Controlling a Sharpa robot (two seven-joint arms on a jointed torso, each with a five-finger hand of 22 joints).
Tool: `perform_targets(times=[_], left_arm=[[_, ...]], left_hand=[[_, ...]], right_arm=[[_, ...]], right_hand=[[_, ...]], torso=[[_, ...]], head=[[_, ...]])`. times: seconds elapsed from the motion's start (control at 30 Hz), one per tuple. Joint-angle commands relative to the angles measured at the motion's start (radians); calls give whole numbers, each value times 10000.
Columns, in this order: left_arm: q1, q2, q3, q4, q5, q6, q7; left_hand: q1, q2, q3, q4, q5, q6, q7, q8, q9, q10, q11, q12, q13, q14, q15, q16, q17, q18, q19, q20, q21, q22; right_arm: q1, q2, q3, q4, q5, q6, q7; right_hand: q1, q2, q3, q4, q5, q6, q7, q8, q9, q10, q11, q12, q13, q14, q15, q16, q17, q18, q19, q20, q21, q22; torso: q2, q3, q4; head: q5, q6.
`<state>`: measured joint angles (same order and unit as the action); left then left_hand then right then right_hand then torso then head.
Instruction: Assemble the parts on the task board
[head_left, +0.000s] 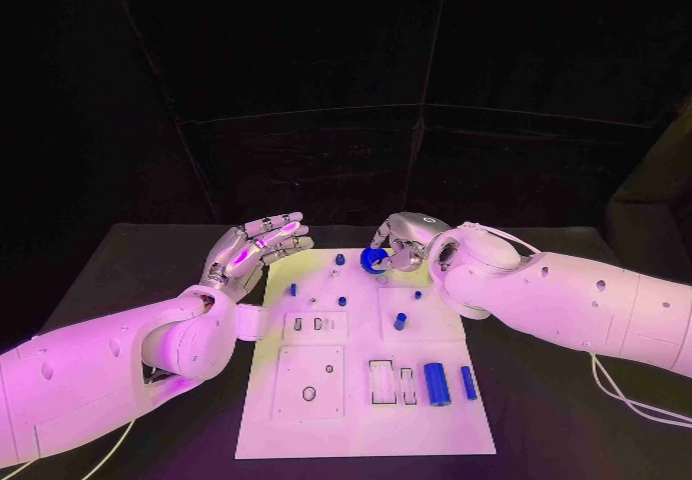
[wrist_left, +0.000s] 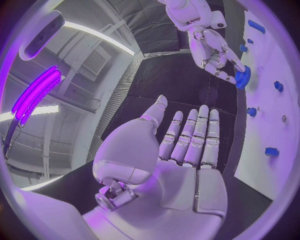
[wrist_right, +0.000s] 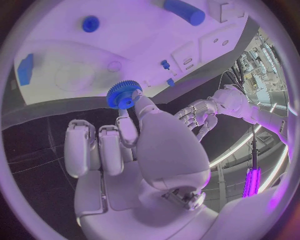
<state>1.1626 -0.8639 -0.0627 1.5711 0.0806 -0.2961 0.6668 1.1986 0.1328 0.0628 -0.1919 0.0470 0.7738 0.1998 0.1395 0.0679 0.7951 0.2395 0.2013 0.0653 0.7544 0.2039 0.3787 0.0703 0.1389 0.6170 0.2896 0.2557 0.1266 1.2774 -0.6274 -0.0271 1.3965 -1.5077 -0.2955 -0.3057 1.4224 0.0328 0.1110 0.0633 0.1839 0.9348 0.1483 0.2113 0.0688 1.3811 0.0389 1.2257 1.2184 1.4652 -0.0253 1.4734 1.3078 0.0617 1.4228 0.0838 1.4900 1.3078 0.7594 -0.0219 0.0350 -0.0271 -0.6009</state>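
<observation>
The white task board (head_left: 361, 420) lies in the middle of the black table. My right hand (head_left: 408, 240) hovers over the board's far edge and pinches a blue gear (head_left: 375, 262) between thumb and a finger; the gear (wrist_right: 122, 95) shows toothed and round, close above the board (wrist_right: 75, 45). My left hand (head_left: 260, 248) is raised at the board's far left corner, palm flat and fingers (wrist_left: 194, 135) spread, holding nothing. Two blue cylinders (head_left: 436, 383) lie near the board's front right. Small blue pegs (head_left: 343, 298) stand in the middle.
A small white block (head_left: 251, 322) at the board's left edge is part of my left wrist. Black table surface (head_left: 562, 430) lies open to the right and front of the board. Dark curtains close off the back.
</observation>
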Motion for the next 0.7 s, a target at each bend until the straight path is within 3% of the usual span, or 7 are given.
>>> perform_targets(times=[0.03, 0.23, 0.5, 0.7], left_arm=[[20, -5, 10, 40, -20, 0, 57], [22, 1, 11, 35, -20, -22, 67], [23, 46, 11, 10, -20, -14, 69], [25, 56, 11, -3, -20, -2, 64]], left_hand=[[-24, 49, -40, -27, 26, -11, 924, 50, -12, -50, 20, 62, -9, -47, 15, 39, -10, 143, 59, -8, 21, -13], [-28, 59, -38, -24, 25, -8, 924, 53, -11, -47, 19, 65, -8, -45, 15, 41, -9, 143, 60, -8, 21, -14], [-28, 59, -38, -24, 25, -8, 924, 53, -11, -47, 19, 65, -8, -45, 15, 41, -9, 143, 60, -8, 21, -14], [-31, 69, -34, -25, 25, -4, 923, 56, -10, -44, 19, 68, -8, -42, 14, 43, -9, 143, 61, -8, 22, -15]], right_arm=[[21, 223, 9, 14, -465, -413, -127], [-24, 907, 6, -339, -752, -341, -101], [-178, 1693, 4, -896, -929, -72, -15], [-211, 1957, 6, -1217, -977, 56, 67]], right_hand=[[-140, -2, 80, -6, 51, 816, -255, -43, 3, 62, -29, 49, 15, 633, -68, 43, 467, -163, 61, -15, 64, 570], [-146, -30, 153, -22, 97, 829, -260, -87, -11, 49, -35, 0, -19, 627, -73, 28, 438, -175, 99, -21, 84, 626], [-158, -53, 211, -32, 121, 824, -251, -131, -22, 48, -31, -14, -20, 623, -73, 19, 421, -178, 107, -24, 89, 638], [-190, -72, 272, -28, 145, 805, -235, -186, -33, 35, -19, -44, -34, 619, -67, 9, 404, -179, 108, -23, 90, 642]], torso=[[11, -3, -2], [5, 4, -16], [22, 9, 14], [18, 10, -21]], head=[[10, -6], [61, -1], [123, -25], [178, -65]])
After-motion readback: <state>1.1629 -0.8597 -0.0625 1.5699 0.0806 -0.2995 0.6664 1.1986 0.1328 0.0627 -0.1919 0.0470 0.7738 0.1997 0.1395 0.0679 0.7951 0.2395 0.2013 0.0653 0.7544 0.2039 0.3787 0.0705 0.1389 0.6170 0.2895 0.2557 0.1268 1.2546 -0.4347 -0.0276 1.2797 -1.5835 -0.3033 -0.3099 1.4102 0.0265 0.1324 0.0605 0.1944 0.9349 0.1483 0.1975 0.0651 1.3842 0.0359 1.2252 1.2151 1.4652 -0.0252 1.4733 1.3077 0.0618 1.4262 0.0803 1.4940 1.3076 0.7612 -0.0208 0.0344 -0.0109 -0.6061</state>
